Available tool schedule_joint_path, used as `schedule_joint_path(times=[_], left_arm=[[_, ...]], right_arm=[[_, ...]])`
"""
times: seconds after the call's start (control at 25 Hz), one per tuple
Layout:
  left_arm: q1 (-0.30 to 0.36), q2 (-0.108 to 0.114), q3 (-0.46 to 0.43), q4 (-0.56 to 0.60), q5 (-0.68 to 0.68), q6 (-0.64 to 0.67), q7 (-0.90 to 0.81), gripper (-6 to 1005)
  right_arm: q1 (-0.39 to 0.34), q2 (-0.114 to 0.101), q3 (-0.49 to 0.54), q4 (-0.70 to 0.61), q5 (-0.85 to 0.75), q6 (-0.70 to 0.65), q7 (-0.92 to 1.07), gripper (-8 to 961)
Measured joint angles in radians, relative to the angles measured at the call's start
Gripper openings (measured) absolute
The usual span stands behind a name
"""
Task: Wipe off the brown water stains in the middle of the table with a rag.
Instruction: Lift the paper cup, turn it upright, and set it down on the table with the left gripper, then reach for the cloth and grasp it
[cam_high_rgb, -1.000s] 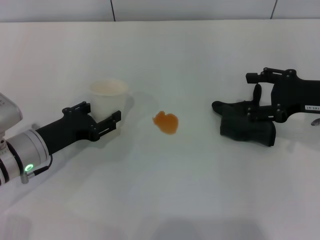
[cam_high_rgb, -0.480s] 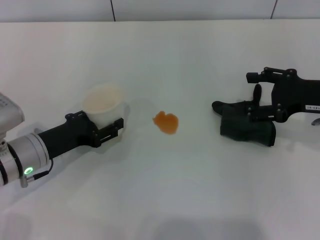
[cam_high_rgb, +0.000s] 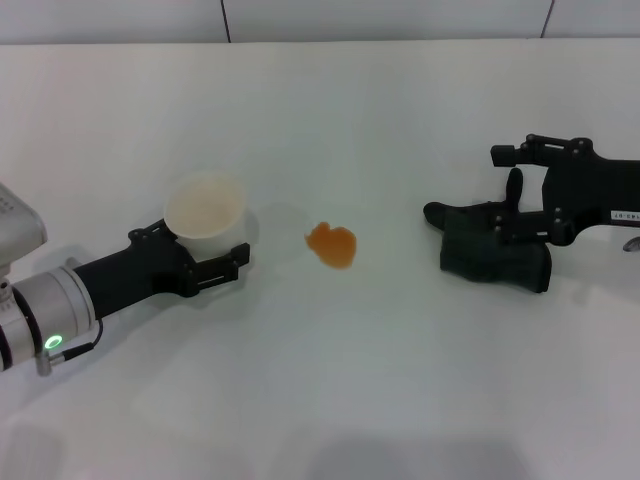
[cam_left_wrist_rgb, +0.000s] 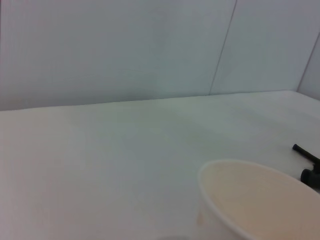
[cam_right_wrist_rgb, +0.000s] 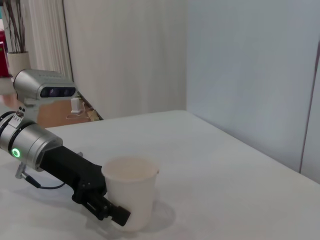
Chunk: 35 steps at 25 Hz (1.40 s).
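The brown water stain (cam_high_rgb: 331, 245) is a small orange-brown blob in the middle of the white table (cam_high_rgb: 400, 380). The dark rag (cam_high_rgb: 495, 258) lies crumpled on the table to its right. My right gripper (cam_high_rgb: 517, 212) hovers above the rag, not touching it. My left gripper (cam_high_rgb: 198, 250) is opening around a white paper cup (cam_high_rgb: 205, 212) to the left of the stain. The cup stands about upright on the table. The right wrist view shows the cup (cam_right_wrist_rgb: 131, 192) at the left gripper (cam_right_wrist_rgb: 107, 207). The left wrist view shows the cup's rim (cam_left_wrist_rgb: 260, 200), the tabletop and the wall.
The table's far edge meets a grey wall (cam_high_rgb: 380, 20). In the right wrist view the left arm's wrist camera (cam_right_wrist_rgb: 45, 90) shows on top of the left arm. Bare tabletop lies in front of the stain and between the stain and the rag.
My left gripper has barely moved and is opening around the cup, and the cup now stands about upright. The right gripper and rag have not moved.
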Motion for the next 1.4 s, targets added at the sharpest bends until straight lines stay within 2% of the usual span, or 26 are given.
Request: schedule_joint_path(times=[0.24,0.8,1.4], left_arm=[[0.0,-0.001,0.0,-0.063,0.002,0.066,-0.033,895],[-0.007,0.0,0.002,-0.148,0.056,0.157,-0.141,894],[-0.005,0.001,0.002,-0.366,0.132,0.373,-0.323,895]], right_arm=[[-0.002,0.0,0.002,0.0,0.005,-0.001,0.0,851],[0.001,0.0,0.005,0.0,0.006,0.004,0.0,841],[0.002,0.0,0.006,0.002,0.006,0.005,0.0,830]])
